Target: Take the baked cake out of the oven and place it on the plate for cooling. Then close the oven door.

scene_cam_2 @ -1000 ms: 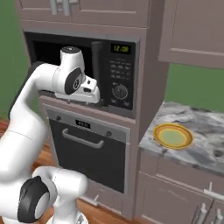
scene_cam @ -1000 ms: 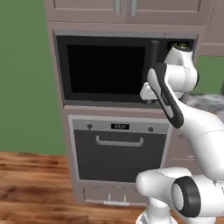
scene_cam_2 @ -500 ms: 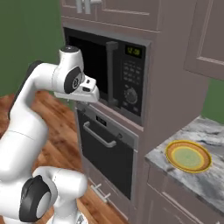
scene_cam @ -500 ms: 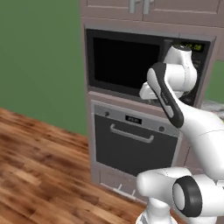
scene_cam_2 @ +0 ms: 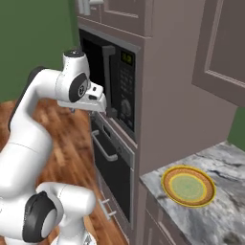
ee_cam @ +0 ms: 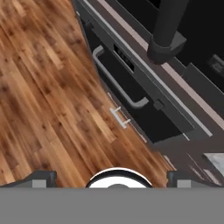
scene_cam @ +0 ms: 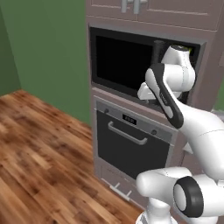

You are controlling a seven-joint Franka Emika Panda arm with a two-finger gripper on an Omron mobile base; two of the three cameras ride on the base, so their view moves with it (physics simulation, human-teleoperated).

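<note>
The oven (scene_cam: pixel 131 142) sits in the tall cabinet under the microwave. Its oven door (scene_cam: pixel 124 151) is a dark panel with a silver bar handle (ee_cam: pixel 117 81), and it stands shut against the frame. The cake is hidden. On the marble counter to the right lies the plate (scene_cam_2: pixel 188 185), yellow-orange at the rim and pale green in the middle, with nothing on it. My gripper (ee_cam: pixel 111 178) is open and holds nothing. It hangs at the level of the microwave's lower edge (scene_cam: pixel 148 92), in front of the cabinet and above the oven door (scene_cam_2: pixel 111 165), pointing down.
The black microwave (scene_cam: pixel 122 65) with its vertical handle (scene_cam_2: pixel 109 81) and keypad is right beside my hand. A small drawer handle (ee_cam: pixel 120 117) sits under the oven. Wooden floor (scene_cam: pixel 39 148) stretches out to the left, and a green wall (scene_cam: pixel 43 48) is behind it.
The whole picture has shifted: the base has moved, so the cabinet now lies further right in the left base view and nearer in the right one. The arm keeps its pose and the gripper stays open.
</note>
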